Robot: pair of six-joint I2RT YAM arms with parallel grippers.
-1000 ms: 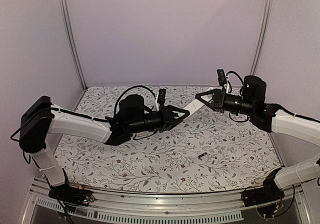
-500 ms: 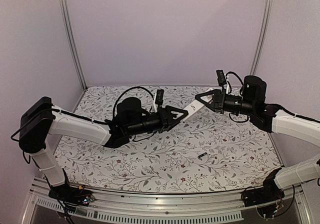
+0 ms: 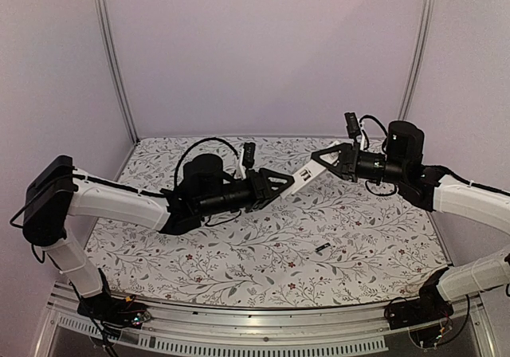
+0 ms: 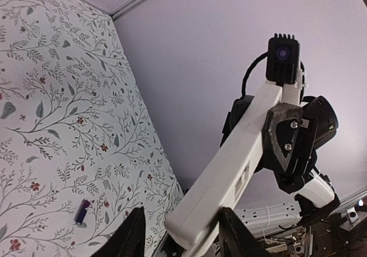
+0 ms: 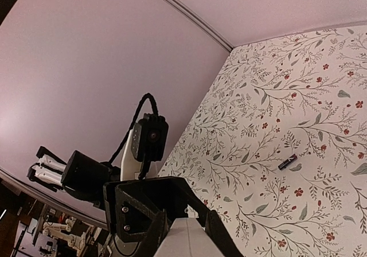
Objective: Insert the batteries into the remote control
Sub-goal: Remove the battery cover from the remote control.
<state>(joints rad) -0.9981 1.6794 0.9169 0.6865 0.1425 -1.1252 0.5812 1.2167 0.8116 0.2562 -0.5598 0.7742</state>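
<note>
While right gripper clamps remote control, left gripper parted, straddling its end.

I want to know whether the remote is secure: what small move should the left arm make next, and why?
Probably draw the left gripper back off the remote control, then go down for the battery lying on the table. Its jaws stand apart around the remote's near end with a gap on one side, while the right gripper clamps the far end in the air.
</note>
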